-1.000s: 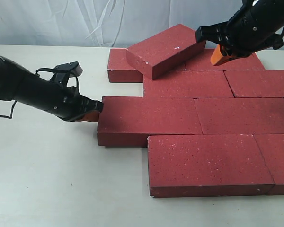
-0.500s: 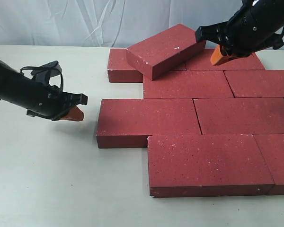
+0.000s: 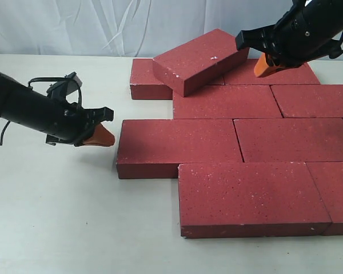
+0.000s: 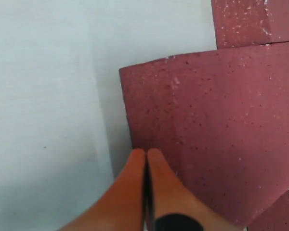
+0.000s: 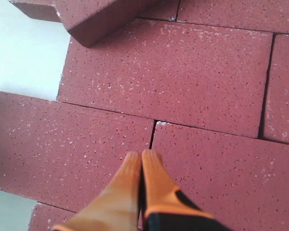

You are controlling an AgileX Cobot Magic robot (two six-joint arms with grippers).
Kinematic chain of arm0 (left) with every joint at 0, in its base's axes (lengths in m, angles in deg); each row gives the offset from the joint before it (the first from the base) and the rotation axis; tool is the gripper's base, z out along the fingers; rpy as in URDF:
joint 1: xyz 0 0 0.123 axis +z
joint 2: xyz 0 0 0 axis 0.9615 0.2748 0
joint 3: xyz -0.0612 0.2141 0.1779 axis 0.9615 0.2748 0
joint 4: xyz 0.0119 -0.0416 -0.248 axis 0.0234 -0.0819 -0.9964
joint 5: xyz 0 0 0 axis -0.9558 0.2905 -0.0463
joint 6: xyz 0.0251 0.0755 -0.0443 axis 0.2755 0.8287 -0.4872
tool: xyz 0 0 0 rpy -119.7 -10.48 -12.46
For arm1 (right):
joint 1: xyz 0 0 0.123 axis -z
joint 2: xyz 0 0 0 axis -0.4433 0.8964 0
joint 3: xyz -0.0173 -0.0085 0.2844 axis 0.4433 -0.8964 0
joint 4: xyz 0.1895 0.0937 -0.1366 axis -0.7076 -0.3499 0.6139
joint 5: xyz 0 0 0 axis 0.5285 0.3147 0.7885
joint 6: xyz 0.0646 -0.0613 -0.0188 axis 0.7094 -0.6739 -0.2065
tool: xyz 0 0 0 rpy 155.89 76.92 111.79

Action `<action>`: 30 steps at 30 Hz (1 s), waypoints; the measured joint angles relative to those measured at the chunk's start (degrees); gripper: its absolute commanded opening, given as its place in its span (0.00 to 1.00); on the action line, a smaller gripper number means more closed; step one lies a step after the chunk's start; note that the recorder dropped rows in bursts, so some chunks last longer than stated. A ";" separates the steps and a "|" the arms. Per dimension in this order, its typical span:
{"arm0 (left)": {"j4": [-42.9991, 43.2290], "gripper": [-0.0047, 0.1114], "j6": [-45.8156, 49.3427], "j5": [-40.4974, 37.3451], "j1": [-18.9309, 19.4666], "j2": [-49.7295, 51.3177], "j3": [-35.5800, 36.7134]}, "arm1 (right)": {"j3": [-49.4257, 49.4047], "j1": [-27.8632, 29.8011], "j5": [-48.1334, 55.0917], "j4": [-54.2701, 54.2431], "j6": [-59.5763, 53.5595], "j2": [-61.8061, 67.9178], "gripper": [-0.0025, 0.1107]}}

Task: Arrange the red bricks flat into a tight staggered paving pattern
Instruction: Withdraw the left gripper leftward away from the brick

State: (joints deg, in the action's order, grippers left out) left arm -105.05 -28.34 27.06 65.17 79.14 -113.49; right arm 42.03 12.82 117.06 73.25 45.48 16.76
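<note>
Your left gripper (image 3: 103, 138) has come back toward the paving. A second ago it was pressed against the short end of the leftmost brick (image 3: 177, 145) in the middle row, and half a second ago it had drawn away toward the left side of the table (image 3: 51, 217). Now its orange fingers are pressed together and hold nothing. The tip sits just beside that brick end, with a sliver of bare table between them in the exterior view. The left wrist view shows the same closed tip (image 4: 145, 155) at the brick's corner (image 4: 207, 120).

That brick shifted slightly toward the front between the first two moments, then stayed still. It lies flat, its long side against the next row, with a thin seam at its right-hand neighbour.

The red bricks (image 3: 251, 194) cover the right half of the table from the far edge to just short of the near edge, flat in offset rows. The exception is a tilted brick (image 3: 200, 60) near the far edge, which lies askew across the back row with one end raised.

Your right gripper (image 3: 262, 68) has stayed beside that raised end. Its fingers are closed on nothing, as the right wrist view confirms (image 5: 141, 156).

The left gripper's return looks like the start of a second nudge to tighten the seam. The main work left is probably laying the tilted brick flat.
</note>
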 measured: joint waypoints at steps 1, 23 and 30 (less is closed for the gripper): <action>0.12 0.04 0.00 -0.10 0.00 0.00 0.00 | 0.00 0.00 0.00 0.00 0.00 0.00 0.02; 6.06 0.04 -1.16 4.10 -4.05 0.00 0.00 | 0.00 0.00 -0.10 0.61 0.00 0.00 0.02; 7.61 0.04 -4.73 4.50 2.19 0.00 0.00 | 0.00 0.00 -4.72 2.37 0.00 3.32 0.02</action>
State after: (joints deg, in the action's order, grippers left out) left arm -97.44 -33.07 31.55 67.36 79.14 -113.49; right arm 42.03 12.82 112.34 75.62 45.48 20.08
